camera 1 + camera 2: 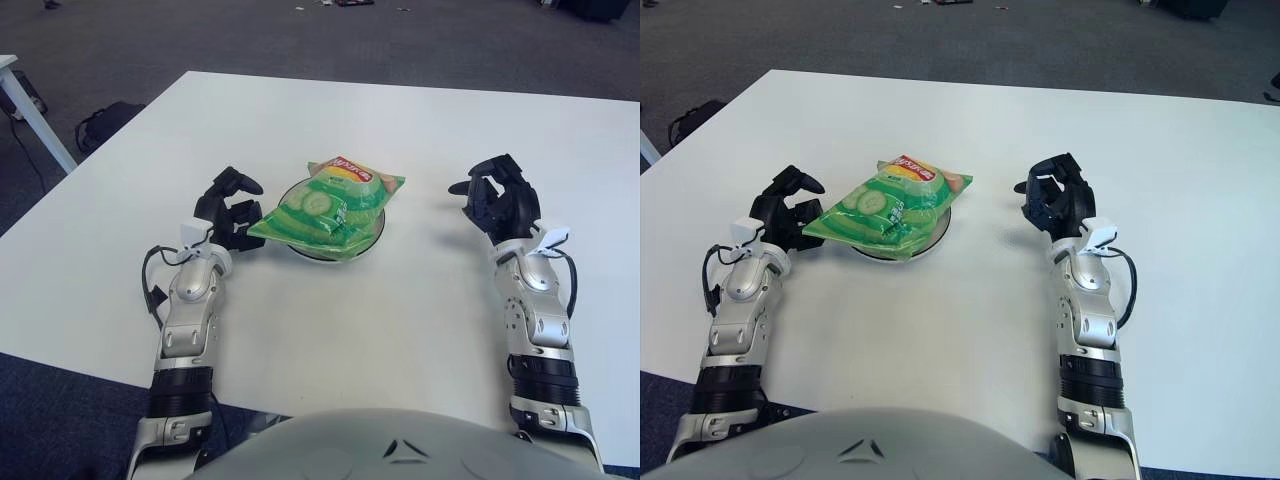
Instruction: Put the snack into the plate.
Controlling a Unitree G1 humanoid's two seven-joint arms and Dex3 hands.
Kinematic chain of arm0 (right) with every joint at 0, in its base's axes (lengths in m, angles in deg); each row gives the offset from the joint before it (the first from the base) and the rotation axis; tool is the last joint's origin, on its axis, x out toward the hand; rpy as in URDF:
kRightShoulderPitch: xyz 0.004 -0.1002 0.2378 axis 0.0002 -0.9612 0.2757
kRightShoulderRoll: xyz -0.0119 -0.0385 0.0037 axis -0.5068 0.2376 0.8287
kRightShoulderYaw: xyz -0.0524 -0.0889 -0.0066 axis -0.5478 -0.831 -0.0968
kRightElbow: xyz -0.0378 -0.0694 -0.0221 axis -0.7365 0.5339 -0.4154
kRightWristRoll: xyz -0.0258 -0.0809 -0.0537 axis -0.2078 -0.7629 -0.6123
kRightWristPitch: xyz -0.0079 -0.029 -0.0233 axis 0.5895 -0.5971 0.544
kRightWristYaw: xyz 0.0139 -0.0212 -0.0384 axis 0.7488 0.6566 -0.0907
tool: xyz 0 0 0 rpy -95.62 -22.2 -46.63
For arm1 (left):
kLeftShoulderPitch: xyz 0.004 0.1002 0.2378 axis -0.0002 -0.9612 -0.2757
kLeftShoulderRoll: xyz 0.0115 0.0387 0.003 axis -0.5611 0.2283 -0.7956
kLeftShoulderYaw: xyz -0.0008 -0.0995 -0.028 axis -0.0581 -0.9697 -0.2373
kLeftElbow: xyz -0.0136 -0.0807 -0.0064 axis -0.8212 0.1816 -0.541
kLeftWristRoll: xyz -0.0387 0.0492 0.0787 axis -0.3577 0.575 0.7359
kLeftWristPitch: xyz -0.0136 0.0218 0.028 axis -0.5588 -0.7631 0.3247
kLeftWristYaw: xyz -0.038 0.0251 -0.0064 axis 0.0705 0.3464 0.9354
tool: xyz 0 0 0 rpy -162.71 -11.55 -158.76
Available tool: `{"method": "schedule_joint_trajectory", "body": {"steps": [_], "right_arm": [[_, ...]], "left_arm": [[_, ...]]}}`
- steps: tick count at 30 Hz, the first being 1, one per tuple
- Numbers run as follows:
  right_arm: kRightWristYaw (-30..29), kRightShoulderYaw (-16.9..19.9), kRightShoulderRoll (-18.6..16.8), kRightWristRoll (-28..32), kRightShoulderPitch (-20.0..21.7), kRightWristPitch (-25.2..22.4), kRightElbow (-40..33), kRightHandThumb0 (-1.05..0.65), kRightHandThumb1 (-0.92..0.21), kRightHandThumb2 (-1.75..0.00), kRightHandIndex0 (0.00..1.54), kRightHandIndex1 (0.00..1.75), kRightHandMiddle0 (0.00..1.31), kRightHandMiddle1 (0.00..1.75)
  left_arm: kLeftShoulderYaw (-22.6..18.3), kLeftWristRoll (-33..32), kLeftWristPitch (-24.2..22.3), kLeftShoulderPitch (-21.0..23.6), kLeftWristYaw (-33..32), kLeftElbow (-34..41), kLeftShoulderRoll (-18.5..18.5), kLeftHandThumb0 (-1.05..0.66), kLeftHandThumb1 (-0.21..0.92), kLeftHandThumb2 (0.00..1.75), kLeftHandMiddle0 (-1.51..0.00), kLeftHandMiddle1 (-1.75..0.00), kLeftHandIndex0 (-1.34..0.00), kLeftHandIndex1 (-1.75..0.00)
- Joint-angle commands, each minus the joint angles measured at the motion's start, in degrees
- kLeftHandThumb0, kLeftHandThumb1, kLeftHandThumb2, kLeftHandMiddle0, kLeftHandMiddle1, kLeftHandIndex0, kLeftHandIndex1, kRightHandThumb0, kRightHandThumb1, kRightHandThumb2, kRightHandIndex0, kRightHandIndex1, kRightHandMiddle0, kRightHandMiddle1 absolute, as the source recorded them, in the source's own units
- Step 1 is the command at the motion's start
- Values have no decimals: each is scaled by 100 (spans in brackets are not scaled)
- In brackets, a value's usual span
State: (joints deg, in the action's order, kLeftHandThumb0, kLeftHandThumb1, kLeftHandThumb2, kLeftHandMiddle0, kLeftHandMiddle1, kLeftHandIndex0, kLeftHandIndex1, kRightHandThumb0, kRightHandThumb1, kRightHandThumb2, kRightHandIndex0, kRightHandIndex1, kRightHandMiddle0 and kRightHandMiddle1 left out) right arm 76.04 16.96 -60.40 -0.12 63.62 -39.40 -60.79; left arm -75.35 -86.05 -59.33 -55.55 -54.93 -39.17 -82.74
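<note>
L hand [232,208] sits just left of the snack bag, fingers loosely curled and gripping nothing; whether a fingertip touches the bag's near-left corner can't be told. Plate [372,232], a small round dish w/ dark rim, stands mid-table on the white table [330,330] and carries the snack [327,205]: the bag lies flat across it, hiding most of the dish and overhanging its left edge. Bag is bright green w/ cucumber-slice pics and a red-yellow logo patch at the far end; lettering too small to read. R hand [497,198] shows well right of the plate, fingers relaxed and half-curled, holding nothing.
</note>
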Motion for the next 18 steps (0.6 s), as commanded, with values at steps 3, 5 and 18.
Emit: {"method": "schedule_joint_trajectory", "body": {"steps": [3, 5, 18], "right_arm": [[-327, -288, -642, -182, -888, 22, 40, -1, -42, -110, 60, 144, 44, 175], [-405, -344, -657, -228, -887, 47, 67, -1, -40, -112, 61, 144, 45, 175], [-829, -569, -645, -575, -910, 500, 507, -1, -28, -129, 68, 151, 50, 175]], "left_arm": [[56, -116, -36, -382, 152, -196, 64, -44, 43, 117, -122, -175, -52, -175], [66, -117, -13, -401, 182, -191, 63, -44, 45, 115, -122, -175, -51, -175], [80, -177, 51, -493, 241, -92, 69, -42, 51, 108, -122, -175, -46, -175]]}}
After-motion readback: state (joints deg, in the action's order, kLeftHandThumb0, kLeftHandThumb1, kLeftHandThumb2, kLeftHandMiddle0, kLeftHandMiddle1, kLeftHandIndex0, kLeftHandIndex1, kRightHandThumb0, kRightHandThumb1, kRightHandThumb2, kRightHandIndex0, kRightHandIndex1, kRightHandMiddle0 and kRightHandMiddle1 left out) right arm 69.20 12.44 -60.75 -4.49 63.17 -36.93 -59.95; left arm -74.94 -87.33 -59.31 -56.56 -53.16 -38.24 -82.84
